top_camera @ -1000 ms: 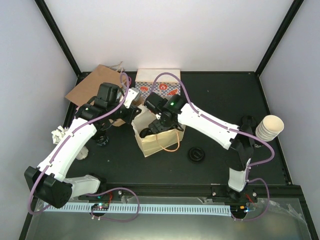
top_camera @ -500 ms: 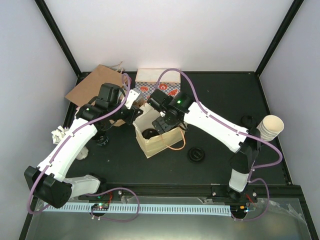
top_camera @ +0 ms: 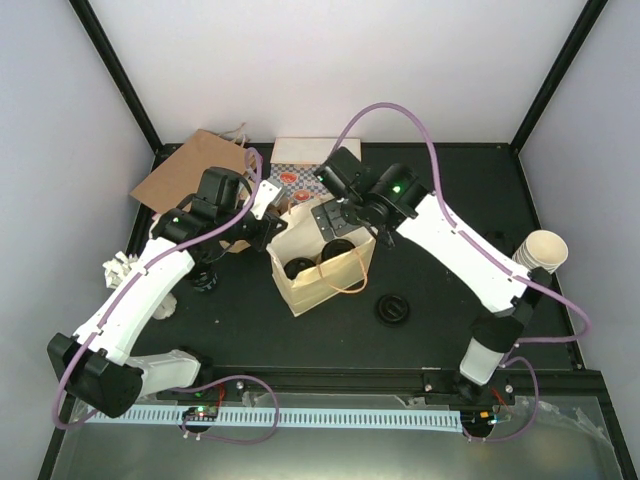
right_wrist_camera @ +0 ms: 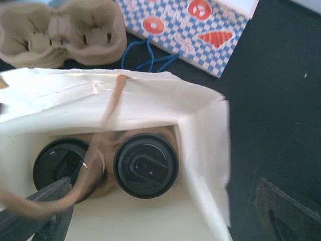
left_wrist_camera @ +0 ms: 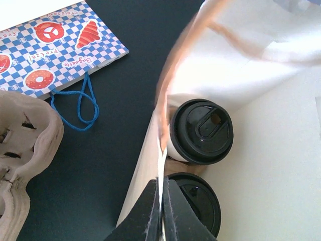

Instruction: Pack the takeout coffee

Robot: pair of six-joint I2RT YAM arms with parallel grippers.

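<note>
2 lidded coffees in white bag; left gripper pinches bag rim at 10 o'clock; right gripper spread wide above.

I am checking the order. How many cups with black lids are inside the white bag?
2. In the right wrist view, the left cup and the right cup stand side by side inside the bag. The bag's wall may hide more.

Arms: white shells
Joints: black housings, green lights
Cables: purple, looped along each arm
Left claw: black tapered fingers
</note>
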